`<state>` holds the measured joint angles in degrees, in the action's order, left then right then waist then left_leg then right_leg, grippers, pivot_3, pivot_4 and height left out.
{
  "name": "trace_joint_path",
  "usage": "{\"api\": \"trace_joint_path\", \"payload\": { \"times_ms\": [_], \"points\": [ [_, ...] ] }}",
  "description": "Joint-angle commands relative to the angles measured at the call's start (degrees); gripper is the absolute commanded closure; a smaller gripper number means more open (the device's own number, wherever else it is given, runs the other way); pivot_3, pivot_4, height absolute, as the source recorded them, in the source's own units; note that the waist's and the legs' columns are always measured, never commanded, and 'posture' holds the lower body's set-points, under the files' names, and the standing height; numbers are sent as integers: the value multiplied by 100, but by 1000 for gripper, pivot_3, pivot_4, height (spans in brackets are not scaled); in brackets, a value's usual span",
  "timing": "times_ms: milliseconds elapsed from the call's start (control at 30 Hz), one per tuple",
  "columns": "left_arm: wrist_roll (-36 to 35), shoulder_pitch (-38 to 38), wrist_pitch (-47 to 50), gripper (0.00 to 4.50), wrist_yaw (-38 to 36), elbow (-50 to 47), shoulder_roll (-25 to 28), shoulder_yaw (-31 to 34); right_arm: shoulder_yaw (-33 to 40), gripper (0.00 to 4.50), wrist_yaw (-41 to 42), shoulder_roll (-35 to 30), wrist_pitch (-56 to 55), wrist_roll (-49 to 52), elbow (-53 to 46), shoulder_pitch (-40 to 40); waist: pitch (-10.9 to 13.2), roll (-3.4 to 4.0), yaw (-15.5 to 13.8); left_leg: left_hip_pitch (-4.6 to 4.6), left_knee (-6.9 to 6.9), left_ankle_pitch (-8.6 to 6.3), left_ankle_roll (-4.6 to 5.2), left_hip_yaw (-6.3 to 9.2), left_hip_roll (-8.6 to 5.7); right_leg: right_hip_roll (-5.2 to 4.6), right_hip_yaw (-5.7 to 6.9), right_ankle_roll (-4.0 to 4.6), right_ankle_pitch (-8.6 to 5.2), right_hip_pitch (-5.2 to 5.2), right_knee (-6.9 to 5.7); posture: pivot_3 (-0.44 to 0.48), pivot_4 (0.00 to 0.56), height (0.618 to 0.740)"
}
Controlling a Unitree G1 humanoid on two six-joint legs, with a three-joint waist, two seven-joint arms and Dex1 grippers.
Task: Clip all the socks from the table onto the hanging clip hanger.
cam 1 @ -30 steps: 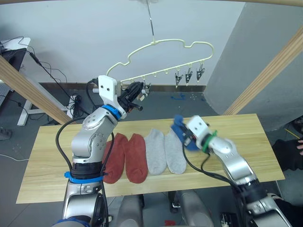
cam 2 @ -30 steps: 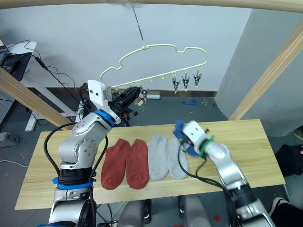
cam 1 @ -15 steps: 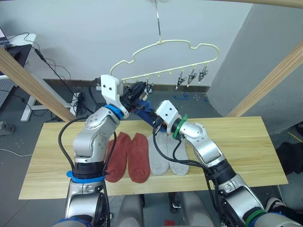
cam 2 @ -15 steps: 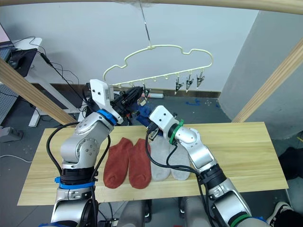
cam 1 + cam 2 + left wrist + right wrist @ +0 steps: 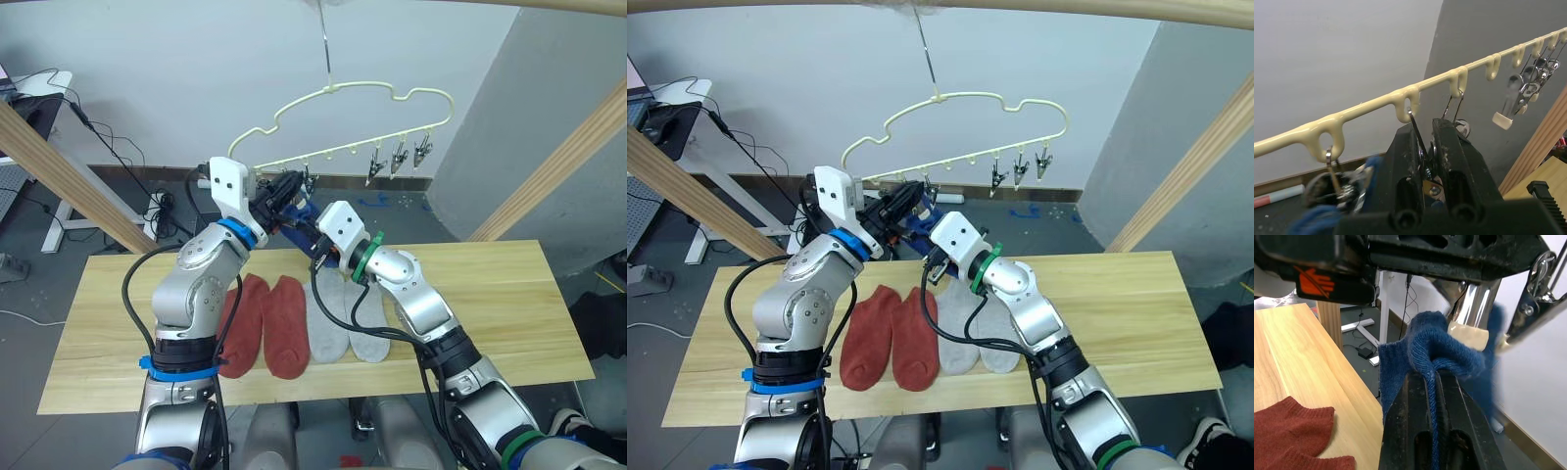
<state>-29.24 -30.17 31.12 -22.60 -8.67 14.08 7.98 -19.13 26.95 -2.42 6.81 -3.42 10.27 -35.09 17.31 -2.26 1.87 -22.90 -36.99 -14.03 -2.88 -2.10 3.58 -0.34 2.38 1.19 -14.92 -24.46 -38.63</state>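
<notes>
Right wrist view: the right hand [image 5: 1436,382] has its two black fingers pinched shut on a fold of a blue sock [image 5: 1442,347], raised right up against a metal clip [image 5: 1469,320] with a pale pad at its tip.

In the left wrist view, the left hand [image 5: 1425,147] is closed on that same clip [image 5: 1418,134], which hangs from the pale-yellow clip hanger [image 5: 1410,93], squeezing it between its fingers; blue knit shows just beside it.

From the head cameras, the two hands meet under the hanger's low left end, above the back edge of the counter [image 5: 490,294]. The hanger hangs tilted from a thin hook, and three empty clips [image 5: 397,157] dangle near its higher right end.

On the counter lie two rust-red socks [image 5: 265,328] and two light grey socks [image 5: 348,328], side by side in a row.
</notes>
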Motion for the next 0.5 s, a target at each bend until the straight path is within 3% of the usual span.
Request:
{"api": "trace_joint_path", "payload": {
  "times_ms": [33,67,300,500],
  "points": [
    [-161,21,76,4339,88,-248,-32,91,83,4500,-47,94,-177,36,-106,-141,0,0,0,0,0,0,0,0,0,0,0,0,0,0,-1,-98,280,740],
    [-169,25,91,3622,95,-250,-30,106,86,4500,-46,101,-185,34,-96,-149,0,0,0,0,0,0,0,2,0,0,1,0,0,0,-2,-98,280,740],
    [-233,124,221,1516,23,-348,94,150,95,4500,-68,125,-222,28,-36,-194,0,0,8,0,-1,0,0,1,1,0,1,1,0,0,-3,-99,279,740],
    [-123,400,111,1516,-138,-575,407,103,55,4500,56,128,-54,123,-77,-128,0,0,7,1,0,0,0,1,2,1,1,1,0,-1,-2,-95,277,740]
  ]
}}
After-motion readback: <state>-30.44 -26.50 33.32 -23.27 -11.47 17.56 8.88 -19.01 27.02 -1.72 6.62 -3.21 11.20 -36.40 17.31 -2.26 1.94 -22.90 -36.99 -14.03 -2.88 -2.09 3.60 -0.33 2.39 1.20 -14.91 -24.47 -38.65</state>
